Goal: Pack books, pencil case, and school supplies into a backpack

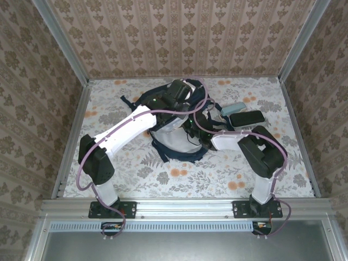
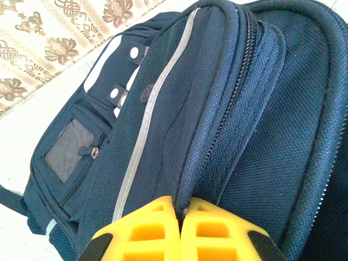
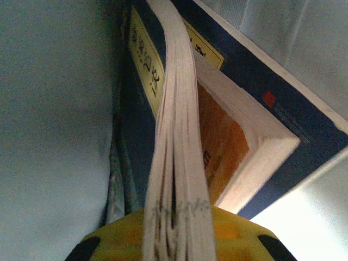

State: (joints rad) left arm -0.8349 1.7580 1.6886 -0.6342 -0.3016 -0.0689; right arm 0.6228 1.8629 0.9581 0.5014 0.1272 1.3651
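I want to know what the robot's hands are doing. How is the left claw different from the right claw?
The left claw pinches a fabric ridge beside the zipper outside the navy backpack; the right claw pinches a book by its page edges. The left claw is in bright light; the right claw is in a dim, pale-lined space. Both are yellow and shut.

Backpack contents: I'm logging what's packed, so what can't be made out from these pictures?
- Top view: the backpack's opening is hidden under both arms.
- Right wrist view: the books' cover print is blurred and dim. The right gripper, clamped on one, covers its near end.
- Left wrist view: the left gripper, shut on a zip seam, hides the fabric below.
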